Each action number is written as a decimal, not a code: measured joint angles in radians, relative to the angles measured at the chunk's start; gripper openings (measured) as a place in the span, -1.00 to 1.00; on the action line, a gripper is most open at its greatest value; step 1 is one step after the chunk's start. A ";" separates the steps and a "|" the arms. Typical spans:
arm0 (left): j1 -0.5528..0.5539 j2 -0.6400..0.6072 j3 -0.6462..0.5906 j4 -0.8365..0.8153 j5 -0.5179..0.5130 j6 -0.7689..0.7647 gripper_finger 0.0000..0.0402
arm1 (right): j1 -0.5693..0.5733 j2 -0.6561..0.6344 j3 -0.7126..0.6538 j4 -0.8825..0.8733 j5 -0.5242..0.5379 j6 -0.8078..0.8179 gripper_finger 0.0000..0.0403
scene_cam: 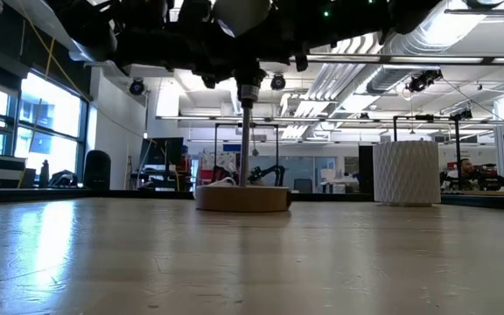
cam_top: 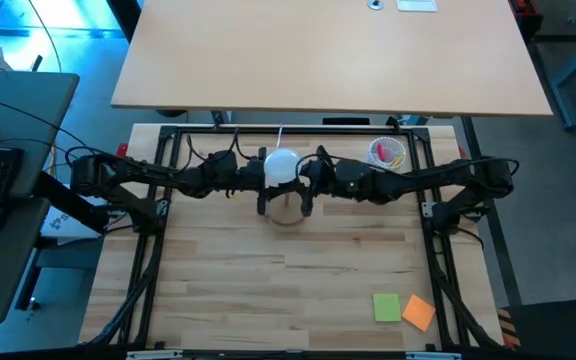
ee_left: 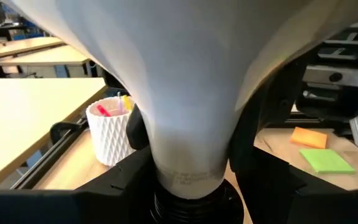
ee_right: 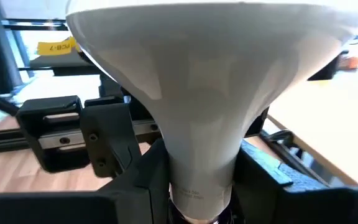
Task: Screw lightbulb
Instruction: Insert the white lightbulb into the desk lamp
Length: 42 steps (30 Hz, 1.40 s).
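The white frosted lightbulb [cam_top: 281,165] stands upright, globe up, with its narrow neck [ee_left: 188,155] in the black socket [ee_left: 188,208] on top of the stem [scene_cam: 246,131] of the round wooden stand [scene_cam: 241,199]. The stand rests on the table at the middle of the far side. My left gripper [cam_top: 266,178] comes at the bulb from the table's left, and my right gripper [cam_top: 303,178] from the right. Each has a finger on either side of the neck. The globe fills both wrist views. My left gripper has the bulb's neck [ee_left: 166,168] between its two part-open fingers [ee_left: 114,183], just above the black socket. It comes in about level from the table's left. The bulb stands upright on the stand's socket. My right gripper pinches the same neck [ee_right: 229,177] between its two fingers [ee_right: 129,193], low down near the screw base. It comes in about level from the table's right, opposite my left gripper. The bulb stays upright in the hold.
A white ribbed cup with pink items [cam_top: 387,152] stands at the far right and also shows in the low view [scene_cam: 406,172]. A green sticky note [cam_top: 386,306] and an orange one [cam_top: 419,312] lie near the front right.
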 joint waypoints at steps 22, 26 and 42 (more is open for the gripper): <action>-0.003 0.004 0.000 -0.028 -0.064 -0.007 -0.14 | -0.045 -0.052 -0.006 -0.090 -0.082 0.079 0.19; -0.003 0.004 0.000 -0.028 -0.064 -0.006 -0.14 | -0.055 -0.053 -0.005 -0.107 -0.127 0.125 0.26; -0.006 0.004 -0.001 -0.028 -0.071 -0.011 -0.14 | -0.070 -0.055 -0.004 -0.109 -0.175 0.135 0.43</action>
